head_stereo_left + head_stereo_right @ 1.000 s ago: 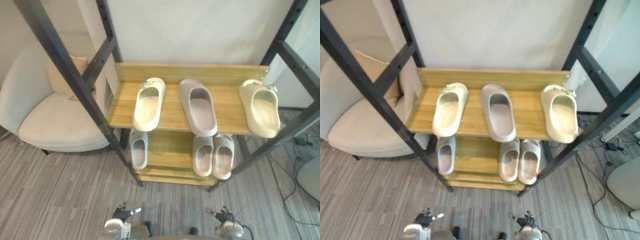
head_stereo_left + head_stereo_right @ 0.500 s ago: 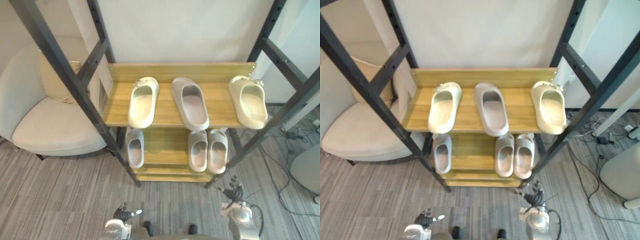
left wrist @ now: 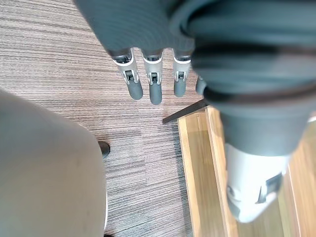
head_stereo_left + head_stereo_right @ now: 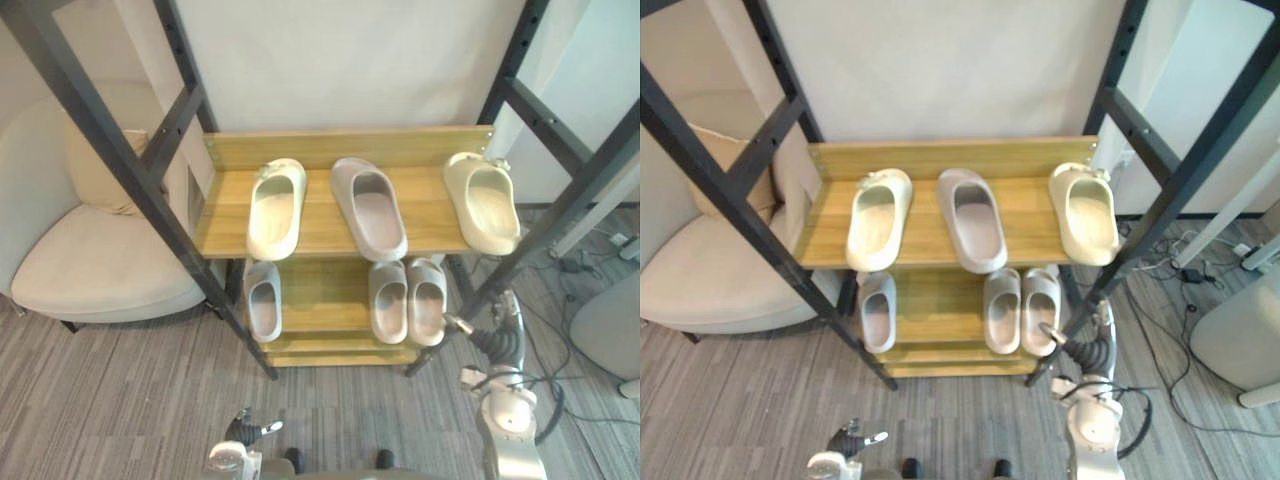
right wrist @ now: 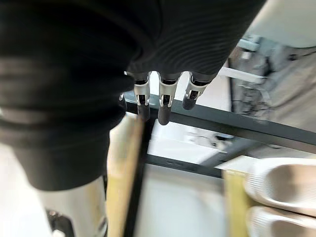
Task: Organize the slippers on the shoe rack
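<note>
At the shoe rack [image 4: 318,222]'s front right corner, straight fingers [image 5: 165,106] hold nothing
Right hand [image 4: 492,340] hovers near the grey pair [image 4: 388,300] at the lower shelf's right edge; left hand [image 4: 243,428] hangs low, fingers relaxed. Three slippers [image 4: 368,207] line the top shelf, one grey slipper [image 4: 263,298] at the lower shelf's left edge

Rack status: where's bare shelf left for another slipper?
Upper shelf: wider gap between the middle grey slipper and the right cream slipper; narrower one between the left cream slipper and the grey. Lower shelf: bare board between the single grey slipper and the grey pair. Crowded at the pair, right hand close by.
</note>
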Controlling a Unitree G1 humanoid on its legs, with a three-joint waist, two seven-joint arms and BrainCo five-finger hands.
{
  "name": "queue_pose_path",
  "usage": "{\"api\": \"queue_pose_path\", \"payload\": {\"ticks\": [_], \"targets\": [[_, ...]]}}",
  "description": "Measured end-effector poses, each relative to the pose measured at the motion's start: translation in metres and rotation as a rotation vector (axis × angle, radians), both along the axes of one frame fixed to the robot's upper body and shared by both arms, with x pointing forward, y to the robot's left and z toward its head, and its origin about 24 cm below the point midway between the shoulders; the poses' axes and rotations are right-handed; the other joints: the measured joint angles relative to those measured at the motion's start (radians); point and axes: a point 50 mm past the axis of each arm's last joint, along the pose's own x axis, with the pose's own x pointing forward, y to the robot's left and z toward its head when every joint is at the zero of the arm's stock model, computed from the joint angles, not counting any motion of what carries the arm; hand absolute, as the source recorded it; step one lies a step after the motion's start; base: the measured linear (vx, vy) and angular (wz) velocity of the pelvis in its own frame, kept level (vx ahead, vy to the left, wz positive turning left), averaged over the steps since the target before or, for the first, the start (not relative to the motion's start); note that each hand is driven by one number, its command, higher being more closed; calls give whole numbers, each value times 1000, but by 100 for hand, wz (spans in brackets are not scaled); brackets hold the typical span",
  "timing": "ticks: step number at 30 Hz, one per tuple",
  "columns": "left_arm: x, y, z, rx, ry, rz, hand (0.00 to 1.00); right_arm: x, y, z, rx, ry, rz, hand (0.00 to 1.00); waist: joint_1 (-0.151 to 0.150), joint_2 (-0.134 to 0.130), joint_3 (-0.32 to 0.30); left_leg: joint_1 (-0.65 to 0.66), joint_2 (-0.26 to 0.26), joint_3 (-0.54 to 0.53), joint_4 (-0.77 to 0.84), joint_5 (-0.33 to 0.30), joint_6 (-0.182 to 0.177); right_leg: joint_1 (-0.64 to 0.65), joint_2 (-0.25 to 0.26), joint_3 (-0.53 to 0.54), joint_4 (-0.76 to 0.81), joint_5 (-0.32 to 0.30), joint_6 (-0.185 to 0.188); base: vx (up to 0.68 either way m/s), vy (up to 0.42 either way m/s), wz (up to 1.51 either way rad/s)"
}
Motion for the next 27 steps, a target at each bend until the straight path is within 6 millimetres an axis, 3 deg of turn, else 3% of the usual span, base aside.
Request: {"api": "queue_pose_path", "payload": {"ticks": [7, 14, 27], "targets": [[0, -1, 0, 4, -4, -13, 0, -3, 7, 30, -32, -140, 31, 0, -6, 0, -3, -1, -11, -3, 1, 2, 6, -16, -14, -2, 38, -19, 7, -2, 5, 1], [-1, -2, 1, 0, -8, -14, 0, -3, 12, 38, -34, -181, 53, 0, -10, 1, -10, -1, -18, -12, 2, 3, 8, -15, -20, -9, 48, -27, 9, -2, 2, 4], [-4, -4, -1, -18, 14, -50, 0, 33, 13, 82, -62, -381, 181, 0, -14, 8, -16, -21, -32, -46, 3, 10, 19, -17, -27, -36, 44, -26, 10, -9, 0, 7]]}}
